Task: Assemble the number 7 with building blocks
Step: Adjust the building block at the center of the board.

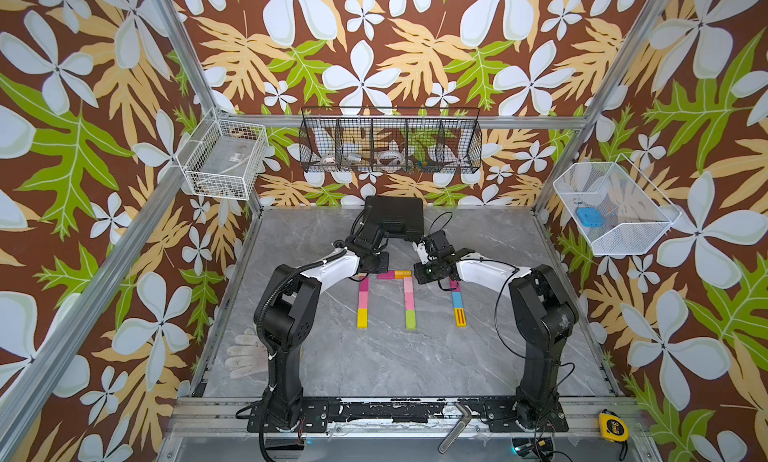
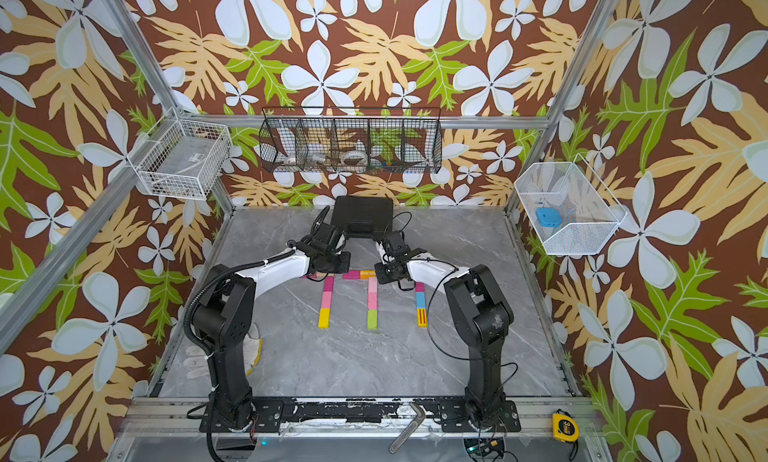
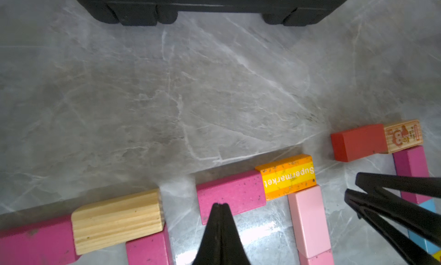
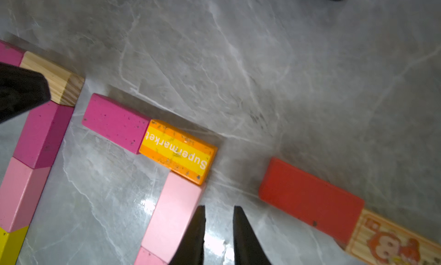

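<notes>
Grey marble bench (image 1: pixel 374 356), building blocks (image 1: pixel 407 302) in three sevens. Left end effector (image 3: pixel 220 207) closed, empty — at magenta block's (image 3: pixel 236 192) 6 o'clock. Right end effector (image 4: pixel 218 212) closed to a slit, empty.

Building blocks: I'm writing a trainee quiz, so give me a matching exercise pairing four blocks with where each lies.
1 Supermarket block
2 red block
3 plain wood block
4 green block

A abuts the monkey-printed block
B ends the middle column
C meets the far end of the pale pink block
D touches two magenta blocks

Pairs: 1-C, 2-A, 3-D, 4-B
</notes>
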`<state>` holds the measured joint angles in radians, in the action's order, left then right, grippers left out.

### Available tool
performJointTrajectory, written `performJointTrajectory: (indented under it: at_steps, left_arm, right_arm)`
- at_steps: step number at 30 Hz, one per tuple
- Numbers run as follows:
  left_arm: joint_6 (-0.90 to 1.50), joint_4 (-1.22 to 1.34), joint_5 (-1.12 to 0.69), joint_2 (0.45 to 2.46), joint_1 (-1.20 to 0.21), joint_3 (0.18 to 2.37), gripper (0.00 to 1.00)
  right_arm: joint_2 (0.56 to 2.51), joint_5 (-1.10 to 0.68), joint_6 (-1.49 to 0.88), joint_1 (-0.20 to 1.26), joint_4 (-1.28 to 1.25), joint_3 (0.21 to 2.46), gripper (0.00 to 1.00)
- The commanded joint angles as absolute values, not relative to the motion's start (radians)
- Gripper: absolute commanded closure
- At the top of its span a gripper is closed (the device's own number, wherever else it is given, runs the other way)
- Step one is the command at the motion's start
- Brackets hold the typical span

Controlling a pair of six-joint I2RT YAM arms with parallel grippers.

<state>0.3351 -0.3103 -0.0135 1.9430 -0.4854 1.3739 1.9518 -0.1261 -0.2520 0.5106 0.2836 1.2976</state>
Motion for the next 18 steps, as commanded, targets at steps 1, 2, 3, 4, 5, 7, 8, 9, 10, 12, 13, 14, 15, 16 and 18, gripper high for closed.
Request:
performJointTrajectory:
  at_steps: [1,2,3,4,5,7,8,9,10,12,13,14,15,16,18]
  left_arm:
    - [0.324,-0.296,-0.044,1.927,-0.483,1.369,1.0]
    - [0.326,-0.294,-0.048,1.922,-0.482,1.367,1.0]
    - [0.327,-0.293,-0.053,1.917,-0.483,1.365,1.0]
    - [0.326,-0.291,-0.056,1.913,-0.483,1.364,1.0]
    - [0.326,-0.291,-0.06,1.91,-0.483,1.364,1.0]
    - [0.324,-0.29,-0.066,1.907,-0.483,1.364,1.0]
    - [0.324,-0.291,-0.068,1.906,-0.483,1.364,1.0]
    - [0.324,-0.291,-0.07,1.906,-0.484,1.364,1.0]
    - [0.324,-0.289,-0.073,1.907,-0.483,1.364,1.0]
    - [0.325,-0.287,-0.078,1.907,-0.483,1.364,1.0]
    - [0.324,-0.286,-0.081,1.908,-0.483,1.365,1.0]
    - [0.325,-0.285,-0.085,1.909,-0.483,1.365,1.0]
    - [0.324,-0.285,-0.086,1.909,-0.483,1.365,1.0]
    - [0.324,-0.284,-0.088,1.91,-0.482,1.365,1.0]
    - [0.324,-0.283,-0.088,1.91,-0.484,1.364,1.0]
  right_arm:
    - [1.946,-0.114,-0.268,0.517,0.277,1.282,0.78]
    - [1.948,-0.116,-0.27,0.517,0.272,1.277,0.78]
    - [1.951,-0.12,-0.273,0.517,0.267,1.273,0.78]
    - [1.955,-0.12,-0.274,0.517,0.266,1.273,0.78]
    - [1.958,-0.12,-0.275,0.517,0.264,1.272,0.78]
    - [1.964,-0.121,-0.278,0.517,0.26,1.271,0.78]
    - [1.966,-0.121,-0.277,0.519,0.259,1.27,0.78]
    - [1.968,-0.12,-0.278,0.52,0.258,1.271,0.78]
    - [1.968,-0.121,-0.278,0.519,0.257,1.27,0.78]
    - [1.971,-0.121,-0.278,0.52,0.255,1.27,0.78]
    - [1.974,-0.12,-0.278,0.519,0.255,1.271,0.78]
    - [1.976,-0.121,-0.278,0.519,0.256,1.272,0.78]
    - [1.978,-0.121,-0.278,0.519,0.255,1.272,0.78]
    - [1.98,-0.121,-0.278,0.519,0.254,1.27,0.78]
    - [1.982,-0.121,-0.278,0.52,0.253,1.271,0.78]
